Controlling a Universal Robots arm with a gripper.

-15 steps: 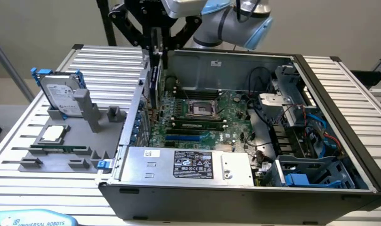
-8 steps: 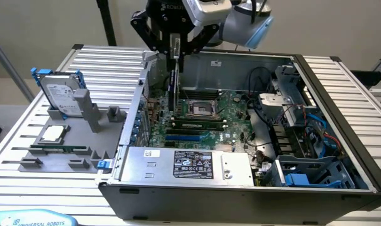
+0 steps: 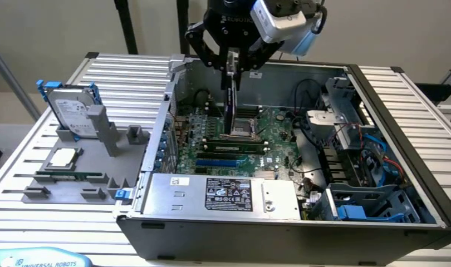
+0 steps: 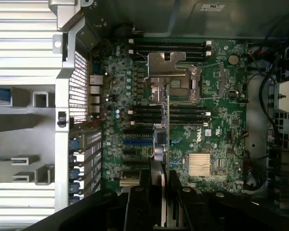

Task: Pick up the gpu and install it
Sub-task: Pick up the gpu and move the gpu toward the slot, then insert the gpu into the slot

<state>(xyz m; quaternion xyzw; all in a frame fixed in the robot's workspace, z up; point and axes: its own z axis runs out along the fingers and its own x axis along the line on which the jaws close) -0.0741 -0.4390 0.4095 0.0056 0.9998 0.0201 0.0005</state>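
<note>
Black pincer point(image 3: 234, 68) arms are clamped tight on the gpu point(image 3: 231, 105), holding it by its top edge. You can see the card in the upper middle of the exterior view. It hangs straight down, thin side toward you, over the green motherboard point(image 3: 278, 125) inside the open computer case point(image 3: 403, 105). Its low end is close to the board, but I cannot tell if it touches. So the picking up looks done, and the putting in is the step in hand. I think you now need the card's bottom edge lined up over a long slot, like the blue slot point(image 3: 221, 163) lower in the frame. Keep it straight, because a thin card could jam if it tilts
</note>
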